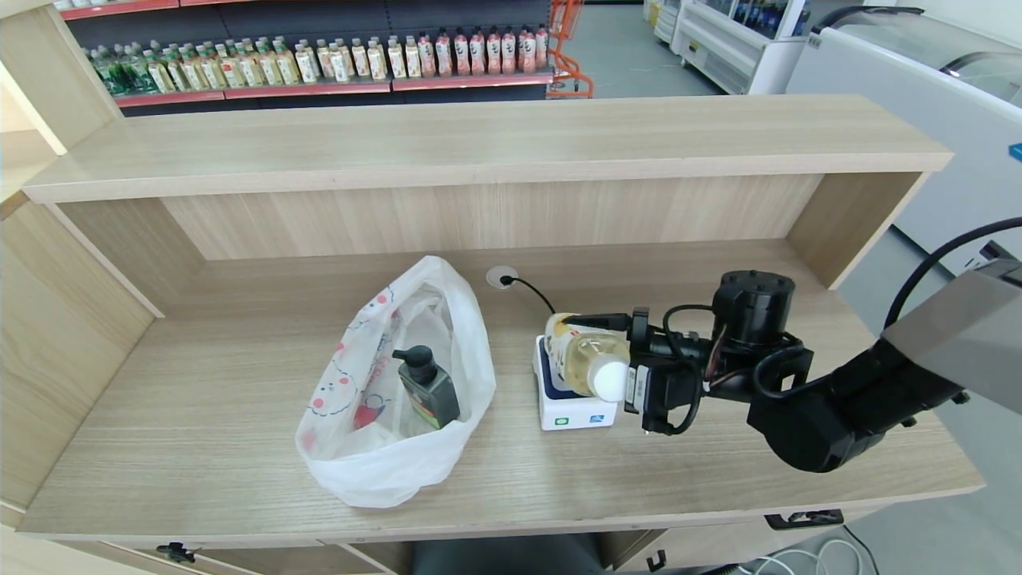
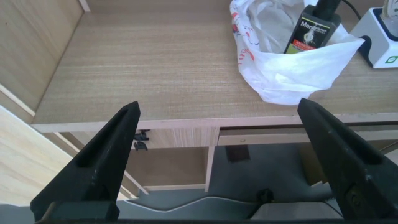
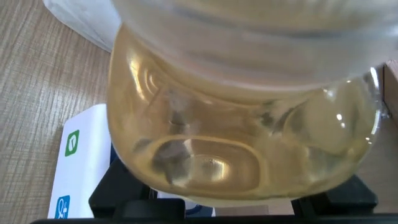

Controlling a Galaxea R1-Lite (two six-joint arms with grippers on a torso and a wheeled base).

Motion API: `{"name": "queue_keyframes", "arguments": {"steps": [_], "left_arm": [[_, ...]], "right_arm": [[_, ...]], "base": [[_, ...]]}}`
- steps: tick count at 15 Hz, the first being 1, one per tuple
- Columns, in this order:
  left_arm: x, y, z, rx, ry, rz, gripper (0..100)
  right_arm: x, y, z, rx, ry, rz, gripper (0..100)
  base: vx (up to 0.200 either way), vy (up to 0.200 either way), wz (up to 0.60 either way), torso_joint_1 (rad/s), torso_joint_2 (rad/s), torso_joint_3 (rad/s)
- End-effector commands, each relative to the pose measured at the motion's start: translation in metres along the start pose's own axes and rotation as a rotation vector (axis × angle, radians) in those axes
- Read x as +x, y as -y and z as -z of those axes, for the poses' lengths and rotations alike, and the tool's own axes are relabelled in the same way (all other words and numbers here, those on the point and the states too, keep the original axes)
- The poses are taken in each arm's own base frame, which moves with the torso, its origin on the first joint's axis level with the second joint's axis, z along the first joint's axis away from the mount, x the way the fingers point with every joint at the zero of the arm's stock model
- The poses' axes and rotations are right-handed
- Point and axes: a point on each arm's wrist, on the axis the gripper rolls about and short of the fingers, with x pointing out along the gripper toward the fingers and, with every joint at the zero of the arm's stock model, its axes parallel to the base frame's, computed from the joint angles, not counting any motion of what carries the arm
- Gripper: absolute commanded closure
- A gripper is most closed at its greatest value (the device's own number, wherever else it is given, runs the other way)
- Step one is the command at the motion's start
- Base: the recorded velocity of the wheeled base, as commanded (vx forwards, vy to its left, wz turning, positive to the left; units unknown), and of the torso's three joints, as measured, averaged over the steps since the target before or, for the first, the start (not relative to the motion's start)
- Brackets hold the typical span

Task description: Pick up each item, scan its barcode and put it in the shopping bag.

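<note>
Your right pincer [image 1: 599, 355] gripped a bottle [image 1: 575, 347] above the scanner [image 1: 559, 411] on the table [image 1: 200, 447], beside the bag [image 1: 383, 463]; your left pincer [image 2: 217, 115] hung open.

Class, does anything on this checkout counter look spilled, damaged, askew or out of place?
Nothing stands out. The clear bottle of yellow liquid lies sideways in the right gripper above the white box scanner, but its white cap is on and the wooden counter shows no spill. The dark pump bottle stands in the white shopping bag.
</note>
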Motion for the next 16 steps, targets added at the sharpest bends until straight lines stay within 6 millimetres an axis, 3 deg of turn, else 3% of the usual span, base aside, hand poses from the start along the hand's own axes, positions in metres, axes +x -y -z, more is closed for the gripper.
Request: {"name": "queue_keyframes", "arguments": {"steps": [1, 3, 4, 5, 6, 8, 10, 16], "left_arm": [[0.000, 0.000, 0.000, 0.000, 0.001, -0.001, 0], [0.000, 0.000, 0.000, 0.000, 0.001, -0.001, 0], [0.000, 0.000, 0.000, 0.000, 0.001, -0.001, 0], [0.000, 0.000, 0.000, 0.000, 0.001, -0.001, 0], [0.000, 0.000, 0.000, 0.000, 0.001, 0.001, 0], [0.000, 0.000, 0.000, 0.000, 0.001, 0.001, 0], [0.000, 0.000, 0.000, 0.000, 0.001, -0.001, 0], [0.000, 0.000, 0.000, 0.004, 0.001, 0.001, 0]], "right_arm": [[-0.022, 0.034, -0.035, 0.104, 0.003, 0.086, 100], [-0.052, 0.059, -0.071, 0.356, -0.045, 0.211, 100], [-0.070, 0.074, -0.089, 0.571, -0.115, 0.365, 100], [-0.076, 0.077, -0.094, 0.655, -0.153, 0.434, 100], [-0.092, 0.076, -0.100, 0.913, -0.258, 0.559, 100], [-0.112, 0.075, -0.112, 1.196, -0.303, 0.639, 100], [-0.120, 0.075, -0.121, 1.298, -0.311, 0.643, 100], [-0.130, 0.074, -0.127, 1.298, -0.311, 0.653, 100]], "base": [[0.000, 0.000, 0.00, 0.000, 0.00, 0.000], [0.000, 0.000, 0.00, 0.000, 0.00, 0.000], [0.000, 0.000, 0.00, 0.000, 0.00, 0.000], [0.000, 0.000, 0.00, 0.000, 0.00, 0.000], [0.000, 0.000, 0.00, 0.000, 0.00, 0.000], [0.000, 0.000, 0.00, 0.000, 0.00, 0.000], [0.000, 0.000, 0.00, 0.000, 0.00, 0.000], [0.000, 0.000, 0.00, 0.000, 0.00, 0.000]]}}
